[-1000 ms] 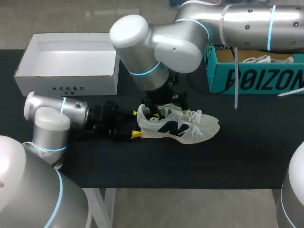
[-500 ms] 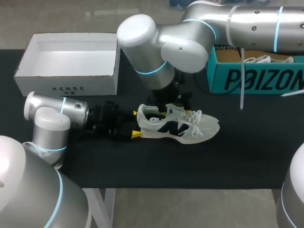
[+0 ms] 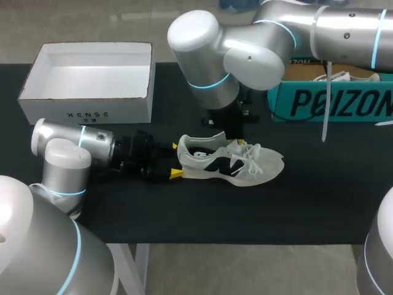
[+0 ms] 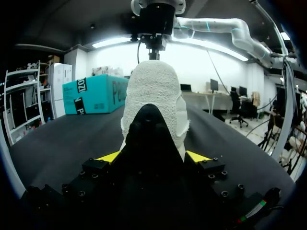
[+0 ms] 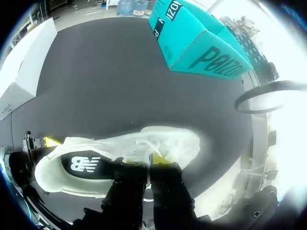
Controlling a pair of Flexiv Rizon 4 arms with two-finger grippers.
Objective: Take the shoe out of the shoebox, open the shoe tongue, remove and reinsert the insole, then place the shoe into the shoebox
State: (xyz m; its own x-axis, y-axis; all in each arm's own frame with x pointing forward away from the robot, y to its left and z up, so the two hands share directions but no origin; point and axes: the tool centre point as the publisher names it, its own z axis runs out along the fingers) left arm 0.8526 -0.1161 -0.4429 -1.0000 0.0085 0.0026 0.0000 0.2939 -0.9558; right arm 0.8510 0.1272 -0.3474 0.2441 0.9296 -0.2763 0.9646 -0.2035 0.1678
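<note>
A white shoe (image 3: pixel 236 163) with a dark side logo lies on its sole on the black table, toe to the right. My left gripper (image 3: pixel 175 160) lies low at the heel (image 4: pixel 153 96), one yellow tip (image 4: pixel 109 156) pressed against each side of it, shut on the shoe. My right gripper (image 3: pixel 226 128) hangs over the shoe's opening. Its fingers (image 5: pixel 151 160) are shut on the raised tongue (image 3: pixel 215 136) just behind the laces (image 5: pixel 144 143). The insole is visible inside the shoe.
An open white box (image 3: pixel 86 114) stands at the back left of the table. A teal shoebox (image 3: pixel 331 101) with another shoe in it stands at the back right. My right arm's big elbow (image 3: pixel 202 49) looms above the table's middle.
My right gripper has gone from open to shut on the tongue. The right arm has shifted to the right and back. The left arm and the shoe have stayed put.
</note>
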